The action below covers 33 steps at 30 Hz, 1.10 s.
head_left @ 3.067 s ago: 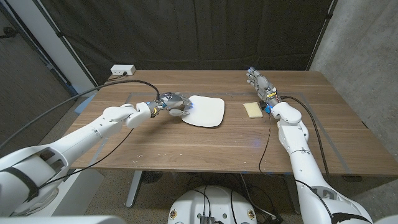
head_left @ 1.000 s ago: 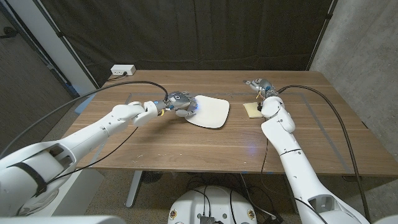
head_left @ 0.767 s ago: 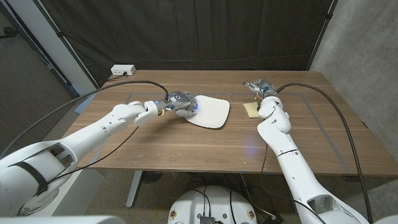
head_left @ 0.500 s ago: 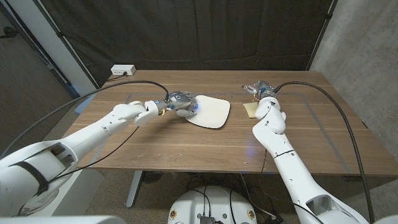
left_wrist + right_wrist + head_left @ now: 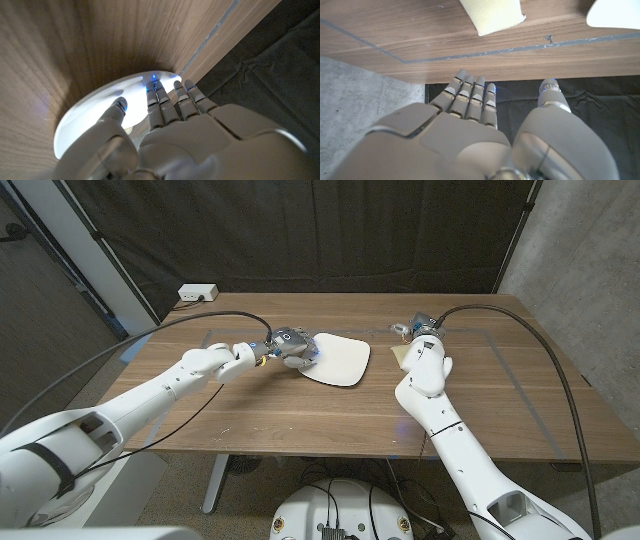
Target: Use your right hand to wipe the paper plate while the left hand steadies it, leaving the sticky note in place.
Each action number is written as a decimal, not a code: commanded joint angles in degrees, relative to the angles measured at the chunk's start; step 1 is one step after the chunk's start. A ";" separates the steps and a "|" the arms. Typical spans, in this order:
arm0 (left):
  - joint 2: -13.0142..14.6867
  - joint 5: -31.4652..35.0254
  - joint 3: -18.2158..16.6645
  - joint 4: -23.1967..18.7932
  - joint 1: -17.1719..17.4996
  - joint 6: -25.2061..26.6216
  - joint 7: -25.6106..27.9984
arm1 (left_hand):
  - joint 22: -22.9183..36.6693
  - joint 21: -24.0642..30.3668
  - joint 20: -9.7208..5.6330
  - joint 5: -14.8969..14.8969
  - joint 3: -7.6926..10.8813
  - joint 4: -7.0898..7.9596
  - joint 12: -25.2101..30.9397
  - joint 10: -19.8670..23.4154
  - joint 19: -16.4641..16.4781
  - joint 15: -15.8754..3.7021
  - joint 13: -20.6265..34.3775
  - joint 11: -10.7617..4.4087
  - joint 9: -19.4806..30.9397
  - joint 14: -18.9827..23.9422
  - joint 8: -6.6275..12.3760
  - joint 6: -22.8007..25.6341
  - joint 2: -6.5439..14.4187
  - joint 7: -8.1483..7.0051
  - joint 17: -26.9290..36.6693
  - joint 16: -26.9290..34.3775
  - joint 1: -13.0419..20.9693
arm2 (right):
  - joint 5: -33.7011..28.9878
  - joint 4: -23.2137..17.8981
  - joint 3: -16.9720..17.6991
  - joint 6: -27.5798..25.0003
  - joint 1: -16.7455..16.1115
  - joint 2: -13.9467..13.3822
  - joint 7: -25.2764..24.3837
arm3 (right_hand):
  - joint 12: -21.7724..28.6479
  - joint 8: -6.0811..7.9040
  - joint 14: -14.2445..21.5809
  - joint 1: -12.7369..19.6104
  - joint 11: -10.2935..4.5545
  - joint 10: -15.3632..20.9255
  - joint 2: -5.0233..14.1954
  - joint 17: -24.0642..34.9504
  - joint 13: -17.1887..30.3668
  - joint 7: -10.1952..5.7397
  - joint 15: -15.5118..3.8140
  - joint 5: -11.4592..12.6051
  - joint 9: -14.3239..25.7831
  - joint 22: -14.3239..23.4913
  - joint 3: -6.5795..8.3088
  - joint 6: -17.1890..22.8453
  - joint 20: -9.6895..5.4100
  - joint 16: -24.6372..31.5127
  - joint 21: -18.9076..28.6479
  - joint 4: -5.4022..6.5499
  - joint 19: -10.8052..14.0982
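Note:
A white paper plate [image 5: 338,361] lies on the wooden table [image 5: 300,405] just left of centre. My left hand [image 5: 289,346] is at the plate's left rim; in the left wrist view its fingers [image 5: 159,100] reach out over the plate [image 5: 90,122] and rest on it. My right hand [image 5: 416,328] hovers at the far right-centre, fingers apart, holding nothing. A pale yellow sponge [image 5: 492,15] lies on the table just on the near side of the right hand [image 5: 470,125]. In the head view my forearm covers most of the sponge [image 5: 397,354].
A white power strip [image 5: 197,293] sits at the table's far left corner. Black cables run from both wrists over the table. Thin tape lines [image 5: 470,54] mark the wood. A dark curtain hangs behind and a concrete wall stands to the right.
My right arm has swung its elbow inward and the hand has turned over above the sponge. Since the earliest frame the plate has shifted slightly right under the left hand.

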 commanded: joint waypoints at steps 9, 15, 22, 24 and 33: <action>0.48 -0.07 -0.48 -1.64 1.19 1.66 -2.20 | 0.17 0.04 0.03 0.39 -0.17 0.77 0.20 1.06 1.20 -8.11 0.16 0.21 0.37 1.11 0.37 2.82 -0.01 0.81 0.08 0.59 -0.81 | -11.21 3.24 -1.91 -2.83 0.80 2.53 9.01 | 0.15 0.42 1.40 1.96 -0.50 0.95 -0.24 0.28 0.22 -0.18 -1.91 0.50 0.21 0.27 -0.18 1.01 -0.50 0.30 -0.09 -0.04 0.85; 0.41 -0.35 -0.54 -1.47 1.16 1.42 -2.05 | 0.17 0.00 -0.02 0.43 -0.24 1.00 0.22 1.35 1.21 -8.15 0.16 0.11 0.37 1.28 0.31 2.92 0.01 0.84 0.09 0.57 -1.04 | -15.39 5.10 -2.33 -3.27 1.30 3.52 10.91 | 0.07 0.40 1.40 3.57 -1.18 1.04 -0.58 0.28 0.27 -0.76 -2.23 0.89 0.23 0.32 -0.06 1.26 -0.50 0.11 -0.34 -0.38 0.43; 0.25 -0.66 -0.50 -1.00 0.92 1.05 -2.08 | 0.17 -0.04 -0.09 0.49 -0.34 1.29 0.10 1.37 1.29 -8.09 0.16 0.03 0.37 1.37 0.21 3.00 0.04 0.69 0.09 0.48 -1.33 | -17.82 7.22 -1.80 -2.53 1.74 4.90 12.62 | 0.05 0.43 1.50 4.59 -1.52 1.19 -1.08 0.28 0.30 -1.02 -2.68 1.16 0.24 0.36 -0.15 1.57 -0.71 0.03 -0.53 -0.48 0.14; 0.17 -0.70 -0.49 -0.85 0.85 1.03 -2.07 | 0.17 -0.05 -0.13 0.51 -0.36 1.38 0.07 1.39 1.30 -8.11 0.17 0.01 0.38 1.38 0.22 3.12 0.05 0.79 0.09 0.45 -1.41 | -18.29 7.71 -1.60 -2.28 1.85 5.20 13.01 | 0.03 0.42 1.49 4.80 -1.57 1.19 -1.14 0.28 0.30 -1.12 -2.73 1.21 0.25 0.37 -0.15 1.60 -0.68 0.01 -0.53 -0.49 0.17; -0.06 -0.79 -0.38 -0.29 0.48 0.77 -1.89 | 0.18 -0.12 -0.17 0.57 -0.52 1.80 -0.06 1.42 1.36 -8.07 0.17 0.23 0.38 1.43 0.04 3.09 0.07 0.68 0.10 0.34 -1.83 | -20.68 11.24 -0.62 -2.09 3.42 6.64 15.26 | -0.61 -0.34 0.21 6.77 -1.78 0.00 -1.39 0.37 0.35 -1.64 -2.72 1.73 0.26 0.45 -0.26 0.21 -0.85 -0.53 -0.84 -0.25 -0.24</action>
